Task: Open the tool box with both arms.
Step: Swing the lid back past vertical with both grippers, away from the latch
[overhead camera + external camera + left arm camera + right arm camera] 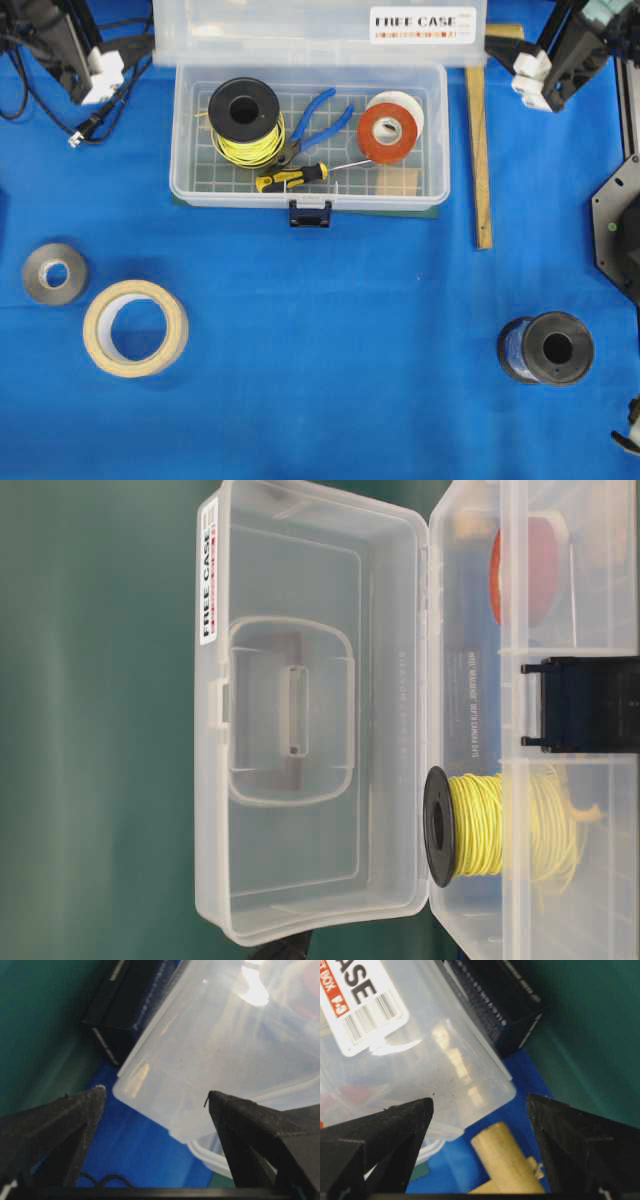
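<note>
Overhead exterior view: taken from left to right, the left gripper is seen beside the upper left corner of the large clear plastic rectangular tool box, its fingers spread wide with nothing between them. Well below and left of the box, a grey tape roll and a beige masking-tape ring lie on the blue tabletop. The box itself sits at the top centre of the tabletop with its lid already raised and its dark blue front latch released; inside are held a spool of yellow wire, blue-handled pliers, a yellow-and-black screwdriver and an orange tape roll. Just right of the box a wooden mallet lies, and well below that a dark wire spool. By the box's upper right corner the right gripper is seen, its fingers likewise wide and empty.

The task is judged essentially done. The lid could be knocked shut, or the light box shoved across the cloth, if either arm swung inward and clipped a lid corner.

Both arms are cut off by the overhead frame. The sticker on the lid is only partly legible, and the black block behind the box in the wrist views cannot be identified.
</note>
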`<state>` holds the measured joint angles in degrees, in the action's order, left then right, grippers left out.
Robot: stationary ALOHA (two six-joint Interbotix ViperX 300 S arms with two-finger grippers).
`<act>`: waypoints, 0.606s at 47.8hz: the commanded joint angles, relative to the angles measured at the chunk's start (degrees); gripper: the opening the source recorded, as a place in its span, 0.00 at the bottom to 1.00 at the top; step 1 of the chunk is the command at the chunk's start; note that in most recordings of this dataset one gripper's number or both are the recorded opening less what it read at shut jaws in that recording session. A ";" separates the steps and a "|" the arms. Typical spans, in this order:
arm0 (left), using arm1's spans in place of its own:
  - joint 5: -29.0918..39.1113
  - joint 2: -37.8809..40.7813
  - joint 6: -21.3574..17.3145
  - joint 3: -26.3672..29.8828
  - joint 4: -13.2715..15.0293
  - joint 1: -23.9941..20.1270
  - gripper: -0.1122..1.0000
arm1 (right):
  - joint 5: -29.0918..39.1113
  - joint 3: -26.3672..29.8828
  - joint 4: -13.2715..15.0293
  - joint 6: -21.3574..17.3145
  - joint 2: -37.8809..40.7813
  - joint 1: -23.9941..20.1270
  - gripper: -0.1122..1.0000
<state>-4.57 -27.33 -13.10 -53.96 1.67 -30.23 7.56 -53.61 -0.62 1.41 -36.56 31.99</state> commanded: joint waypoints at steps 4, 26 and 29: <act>-1.67 2.55 0.18 7.21 0.18 0.35 0.91 | -3.96 5.10 -0.44 -0.70 2.37 -0.26 0.83; -1.58 5.63 0.18 9.58 0.09 -4.22 0.91 | -5.01 9.40 0.88 -0.35 10.55 4.04 0.83; -1.58 5.98 0.09 9.67 0.09 -4.92 0.91 | -4.83 10.11 0.97 -0.26 11.60 4.39 0.83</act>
<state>-4.66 -21.45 -13.18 -49.13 1.67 -37.44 5.36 -47.72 0.70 1.41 -27.60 39.02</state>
